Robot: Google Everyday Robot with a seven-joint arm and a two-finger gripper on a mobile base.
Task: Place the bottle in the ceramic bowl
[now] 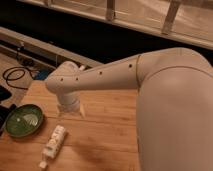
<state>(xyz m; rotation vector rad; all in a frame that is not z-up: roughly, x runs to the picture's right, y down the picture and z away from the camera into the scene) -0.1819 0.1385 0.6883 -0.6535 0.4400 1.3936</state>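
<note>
The white bottle (53, 144) lies on its side on the wooden table (112, 130), cap pointing toward the near edge. Just left of it and a little farther back sits the green ceramic bowl (23, 120), with nothing in it. My gripper (70, 111) hangs from the white arm above the table, just behind the bottle's far end and to the right of the bowl. It points down, open, with nothing between its fingers. It touches neither the bottle nor the bowl.
My bulky white arm (165, 100) covers the right half of the view and hides that side of the table. A black cable (15, 77) loops on the floor beyond the table's left end. A dark ledge and railing run along the back.
</note>
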